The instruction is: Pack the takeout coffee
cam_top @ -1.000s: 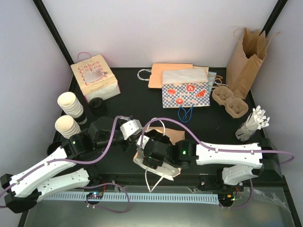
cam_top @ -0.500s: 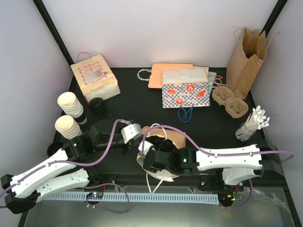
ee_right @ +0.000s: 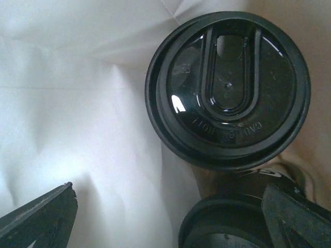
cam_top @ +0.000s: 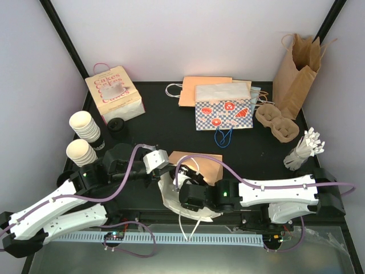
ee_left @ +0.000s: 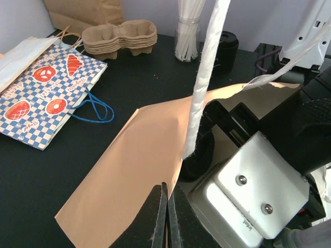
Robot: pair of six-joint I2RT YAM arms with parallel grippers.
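Now, coffee (ee_right: pixel 227 88): only its round black lid shows, seen from straight above in the right wrist view, toward 2 o'clock of that frame; it sits inside the paper bag against the white lining, and the cup under the lid is hidden
Second black lid (ee_right: pixel 227 230): at 6 o'clock of the coffee, just beside it and cut off by the frame edge; whether the two touch cannot be told
Right claw (ee_right: pixel 168 191): released, jaws spread wide with one tip at 8 o'clock and the other at 4 o'clock of its view; it hangs above the coffee and grasps nothing
Left claw (ee_left: pixel 164 212): clenched on the edge of the paper bag, both fingers pressed together with the peach paper pinched between them
Paper bag (cam_top: pixel 202 165): peach outside, white inside, lying at 6 o'clock of the desk (cam_top: pixel 171 120) between the two arms, the right arm reaching into its mouth
White handle (ee_left: pixel 204 77): a twisted paper strip rising steeply past the left wrist camera
Cake box (cam_top: pixel 114 94): at 10 o'clock of the desk
Stacked cups (cam_top: pixel 84 127): lidless, at 9 o'clock, in two piles
Checked bag (cam_top: pixel 223 111): lying flat at 12 o'clock
Cup tray (cam_top: pixel 276 123): at 2 o'clock, just beside the brown bag (cam_top: pixel 296 71)
Straws (cam_top: pixel 305 149): at 3 o'clock
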